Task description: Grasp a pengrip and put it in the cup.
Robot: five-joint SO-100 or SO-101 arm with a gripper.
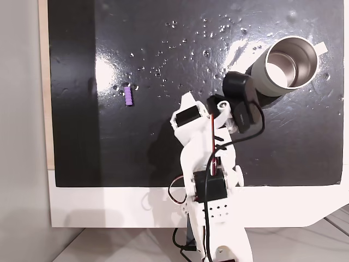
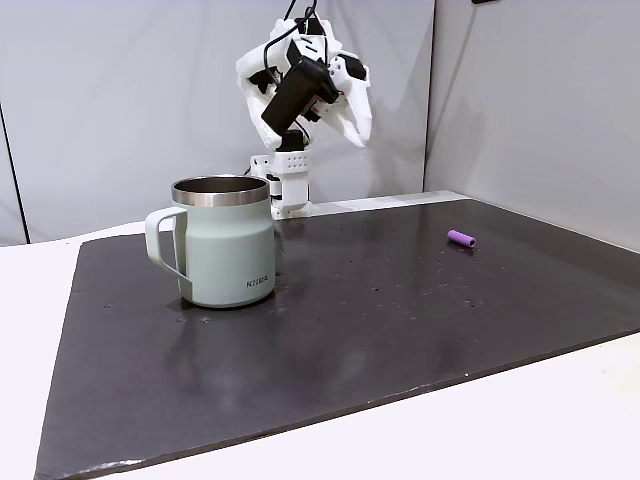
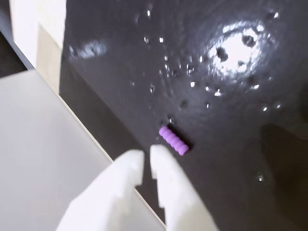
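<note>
The purple ribbed pengrip [image 1: 128, 96] lies on the black mat, left of the arm in a fixed view from above, far from the cup. The pale grey steel cup [image 1: 289, 64] stands upright at the mat's far right, its shiny inside showing nothing in it. From the side, the cup [image 2: 222, 240] is at the left and the pengrip [image 2: 461, 238] at the right. My white gripper [image 2: 358, 128] hangs high above the mat, between them. In the wrist view its fingertips [image 3: 146, 155] are almost together with nothing between them, and the pengrip [image 3: 174, 141] lies just beyond the tips, well below.
The black mat [image 1: 163, 158] carries small shiny specks and glare patches. It lies on a white board [image 1: 109, 207] with a pale wall strip [image 1: 22, 131] at the left. Grey walls [image 2: 120, 90] stand behind the arm's base [image 2: 290, 185].
</note>
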